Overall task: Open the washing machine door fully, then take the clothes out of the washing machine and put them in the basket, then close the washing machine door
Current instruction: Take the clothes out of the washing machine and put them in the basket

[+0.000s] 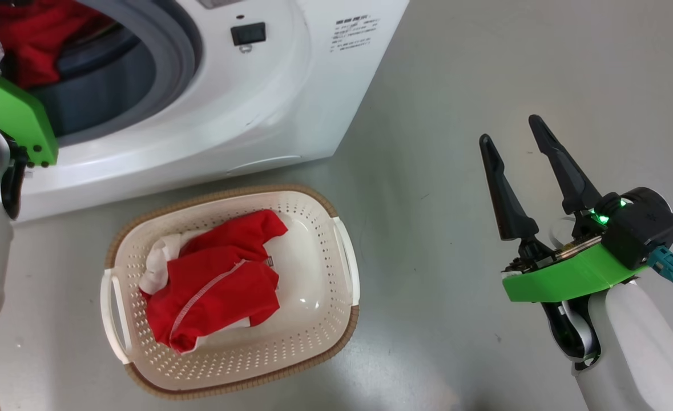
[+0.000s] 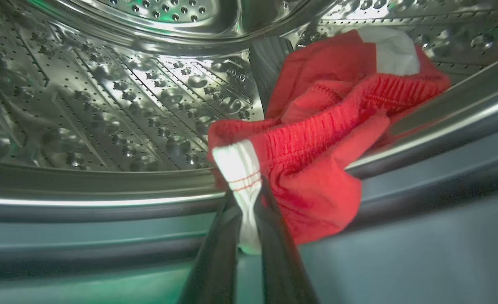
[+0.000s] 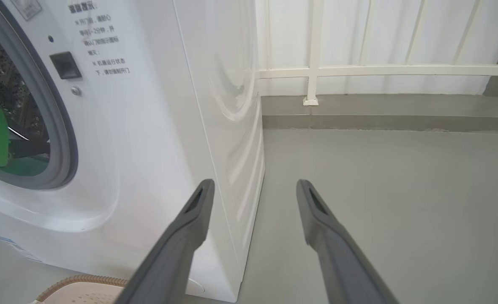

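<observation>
The left hand (image 2: 248,190) reaches into the washing machine (image 1: 245,103) and is closed on a red garment (image 2: 316,139), pinching it by its white band (image 2: 238,164). That hem is a sensible place to grip: it is bunched and thick, so the two fingers have something to bite rather than a single slippery layer. The rest of the cloth trails back over the lip of the steel drum (image 2: 105,105), with one end lying against a ridge inside. When it is pulled it will likely drag across the grey rubber ring (image 1: 170,45) instead of lifting free.

The basket (image 1: 313,337) stands on the floor (image 1: 456,85) just in front of the machine, close below the opening, so the carry from drum to basket is short. Another red garment (image 1: 216,279) with white trim already lies crumpled in it, towards its left side, with room beside it.

The right hand (image 1: 510,130) hangs well to the right over bare floor, jaws spread wide and holding nothing. It is out of the other arm's path and, I judge, waiting for its turn at shutting the machine.

The job looks about midway: one piece is in the basket and one is gripped in the drum.
</observation>
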You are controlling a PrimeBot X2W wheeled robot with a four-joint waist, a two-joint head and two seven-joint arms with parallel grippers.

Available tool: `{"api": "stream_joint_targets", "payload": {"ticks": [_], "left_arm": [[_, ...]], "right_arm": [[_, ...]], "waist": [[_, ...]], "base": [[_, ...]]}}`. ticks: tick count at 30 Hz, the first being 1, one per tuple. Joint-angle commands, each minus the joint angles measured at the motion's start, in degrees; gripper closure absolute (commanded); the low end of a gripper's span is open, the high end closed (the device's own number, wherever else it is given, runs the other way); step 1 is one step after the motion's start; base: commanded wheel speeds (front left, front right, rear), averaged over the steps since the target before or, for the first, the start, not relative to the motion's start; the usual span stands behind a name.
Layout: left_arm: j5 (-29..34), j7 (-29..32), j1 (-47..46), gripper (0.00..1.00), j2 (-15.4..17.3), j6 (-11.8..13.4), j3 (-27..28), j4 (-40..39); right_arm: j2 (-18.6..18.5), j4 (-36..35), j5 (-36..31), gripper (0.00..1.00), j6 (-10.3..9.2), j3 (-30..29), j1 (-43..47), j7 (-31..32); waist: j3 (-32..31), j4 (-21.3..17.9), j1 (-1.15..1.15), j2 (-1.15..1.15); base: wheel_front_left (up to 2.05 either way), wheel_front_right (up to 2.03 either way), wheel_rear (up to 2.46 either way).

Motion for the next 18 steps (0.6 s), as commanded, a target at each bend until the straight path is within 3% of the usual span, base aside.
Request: {"api": "stream_joint_targets", "payload": {"ticks": [1, 12, 18], "left_arm": [[-0.74, -1.44, 0.12, 1.0, 2.98, -0.39, 0.78, -0.63], [-1.8, -9.23, 3.67, 1.0, 2.45, -1.23, 1.62, -3.58], [-0.76, -9.63, 9.58, 1.0, 3.24, -0.11, 4.31, -15.67]], "right_arm": [[0.14, -1.17, 0.1, 0.0, 0.19, 0.8, 0.27, -0.35], [0.17, -0.46, -0.11, 0.0, 0.19, 0.04, 2.02, -0.35], [-0.1, -0.46, -0.39, 0.0, 0.19, -0.3, 3.03, -0.35]], "waist": [[-0.69, 0.0, 0.0, 0.0], [-4.6, 1.34, 0.0, 0.0], [-6.6, 2.66, 0.0, 0.0]], "base": [[0.0, 0.0, 0.0], [0.0, 0.0, 0.0], [0.0, 0.0, 0.0]]}}
